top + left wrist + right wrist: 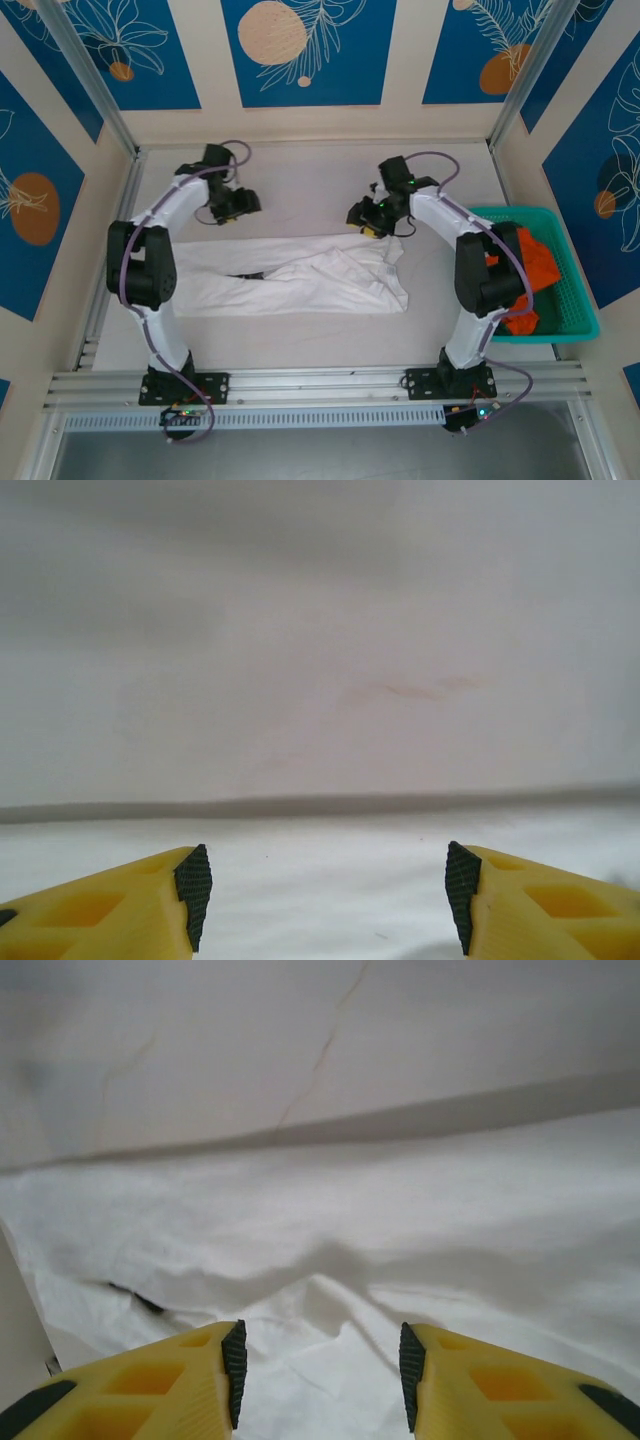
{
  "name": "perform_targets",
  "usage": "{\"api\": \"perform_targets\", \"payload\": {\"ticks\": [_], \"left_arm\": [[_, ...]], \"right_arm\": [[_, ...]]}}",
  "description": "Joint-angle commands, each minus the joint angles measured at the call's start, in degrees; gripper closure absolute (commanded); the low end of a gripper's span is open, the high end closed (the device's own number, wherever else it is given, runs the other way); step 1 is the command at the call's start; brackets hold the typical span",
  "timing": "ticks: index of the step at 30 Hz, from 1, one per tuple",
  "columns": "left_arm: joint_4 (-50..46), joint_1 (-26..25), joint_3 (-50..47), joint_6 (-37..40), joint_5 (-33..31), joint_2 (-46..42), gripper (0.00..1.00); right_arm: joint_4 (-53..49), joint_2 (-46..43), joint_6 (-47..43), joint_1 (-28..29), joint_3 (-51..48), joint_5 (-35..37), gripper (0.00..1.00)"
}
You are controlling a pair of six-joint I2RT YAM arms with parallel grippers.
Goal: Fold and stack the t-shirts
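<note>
A white t-shirt (300,275) lies folded into a long band across the middle of the table. My left gripper (238,205) hangs just past the band's far edge on the left. In the left wrist view it (327,895) is open, with smooth white cloth (320,860) under the pads and nothing between them. My right gripper (366,220) hovers at the band's far right corner. It (320,1375) is open too, above a rumpled ridge of the white t-shirt (400,1210) without pinching it. An orange t-shirt (540,262) lies in the basket.
A teal lattice basket (572,300) stands at the right edge of the table, partly behind the right arm. The table wall (310,125) runs along the back. Bare tabletop (300,185) lies between the two grippers and in front of the shirt.
</note>
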Motion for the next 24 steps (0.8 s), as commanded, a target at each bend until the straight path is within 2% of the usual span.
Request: {"api": "perform_targets", "payload": {"ticks": [1,6,9,14,24], "left_arm": [[-1.86,-4.2,1.89,0.62,5.49,4.43,0.35],[-2.11,-6.65,3.15,-0.11,6.16,9.2,0.35],[-3.48,-6.74,3.86,0.88,3.67,11.25,0.35],[-4.4,-6.65,3.88,2.09,1.06,13.47,0.34],[-4.77,-6.74,4.13,1.85,0.49,14.65,0.32]], "right_arm": [[-3.45,4.74,-2.96,2.42,4.45,-1.1,0.51],[-8.57,12.48,-6.3,5.11,13.21,1.53,0.5],[-10.02,15.3,-7.18,5.82,15.73,2.64,0.5],[-10.77,16.47,-8.57,7.09,16.1,3.11,0.54],[-11.79,14.91,-10.09,8.52,13.36,3.02,0.64]]}}
